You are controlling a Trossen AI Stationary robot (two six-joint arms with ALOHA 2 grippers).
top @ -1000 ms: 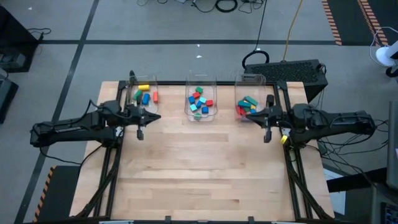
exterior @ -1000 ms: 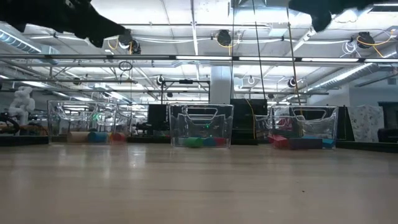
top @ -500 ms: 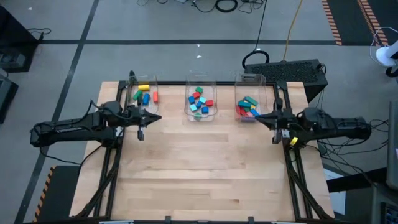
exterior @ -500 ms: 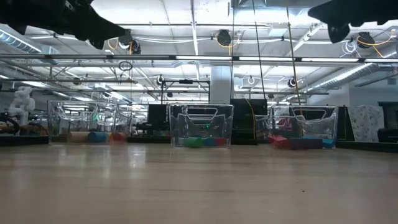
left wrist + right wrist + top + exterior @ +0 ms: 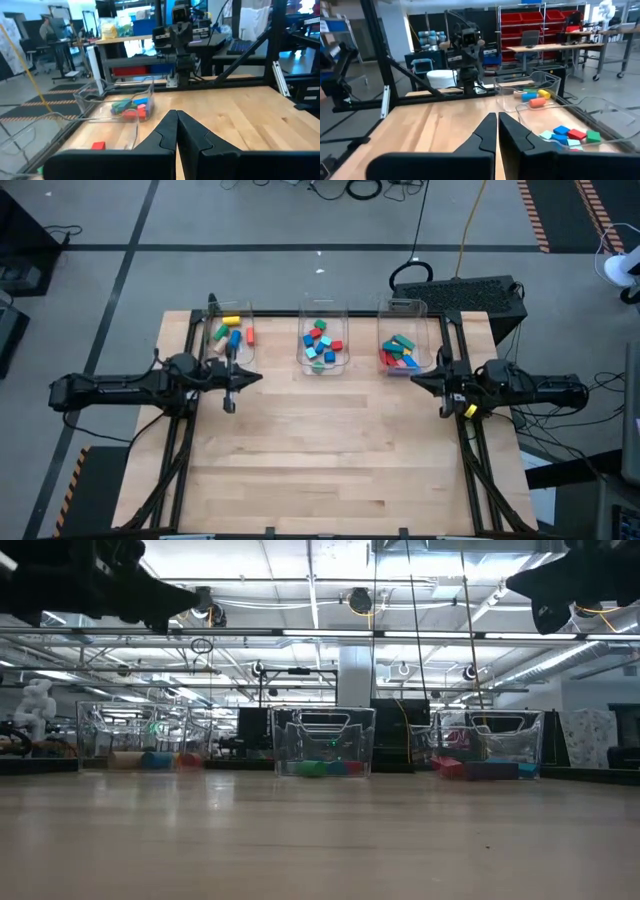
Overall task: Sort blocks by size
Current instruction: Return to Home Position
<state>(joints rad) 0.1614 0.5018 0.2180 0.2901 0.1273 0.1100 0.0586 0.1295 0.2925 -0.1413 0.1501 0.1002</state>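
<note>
Wooden table (image 5: 320, 450) bears bins (image 5: 345, 313) of blocks (image 5: 318, 345), long axes pointing variously.

The left gripper (image 5: 176, 115) holds its 2 dark fingers pressed together, tips pointing out over the light wooden desk (image 5: 235, 115). Along 1 edge of the desk stands a clear plastic bin (image 5: 89, 95) holding a green bar-shaped block (image 5: 120, 106), a blue block (image 5: 140, 101) and a red block (image 5: 131, 115), all lying close together. Nearer along that edge, part of another clear plastic bin (image 5: 136, 136) shows, with 1 small red cube (image 5: 98, 145) inside. At the desk's far edge the other dark arm (image 5: 180, 45) faces this way, with a black frame post (image 5: 278, 30) off to its side.
</note>
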